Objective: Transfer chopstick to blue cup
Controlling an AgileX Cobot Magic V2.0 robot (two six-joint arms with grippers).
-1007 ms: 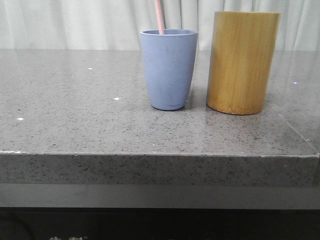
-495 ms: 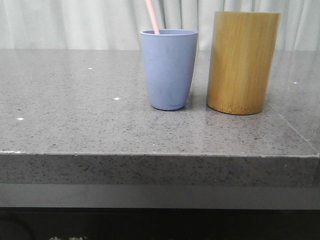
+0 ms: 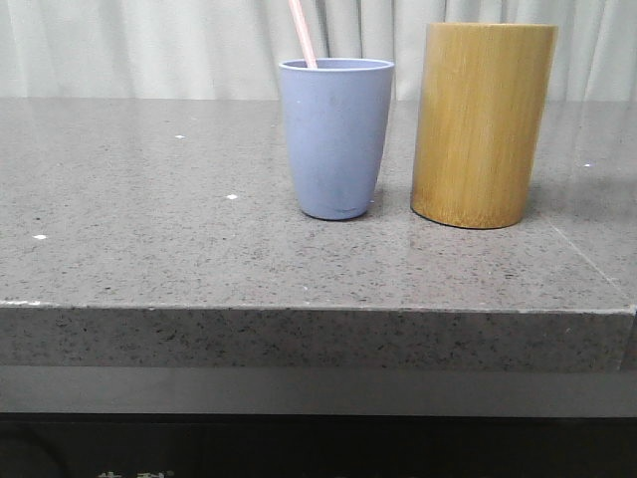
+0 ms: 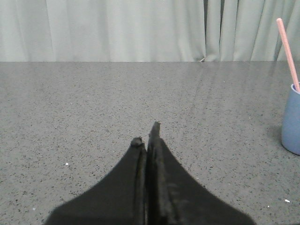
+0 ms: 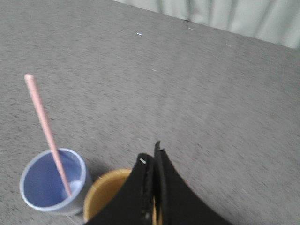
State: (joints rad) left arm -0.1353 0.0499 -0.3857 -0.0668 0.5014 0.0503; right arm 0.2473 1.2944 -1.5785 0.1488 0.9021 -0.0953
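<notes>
Leaning inside the blue cup (image 3: 336,137), the chopstick (image 3: 303,33) rests with its lower end on the cup's floor and its long axis tilted toward the robot's left, the upper part rising well clear of the rim; the transfer looks complete. Nearest the front edge, the speckled grey tabletop (image 3: 199,249) lies bare, then the blue cup, with the taller bamboo cylinder (image 3: 484,124) just beside it on the robot's right, apart from it. From above, the right gripper (image 5: 151,159) hangs over the bamboo cylinder's mouth, jaws pressed together and holding nothing, the chopstick off to one side of them in the neighbouring cup. The left gripper (image 4: 146,136) sits low over the tabletop, jaws likewise together and unloaded, with the cup well apart from it, so the right arm is the nearer. Behind the tabletop hangs a pale pleated curtain (image 3: 149,45).
</notes>
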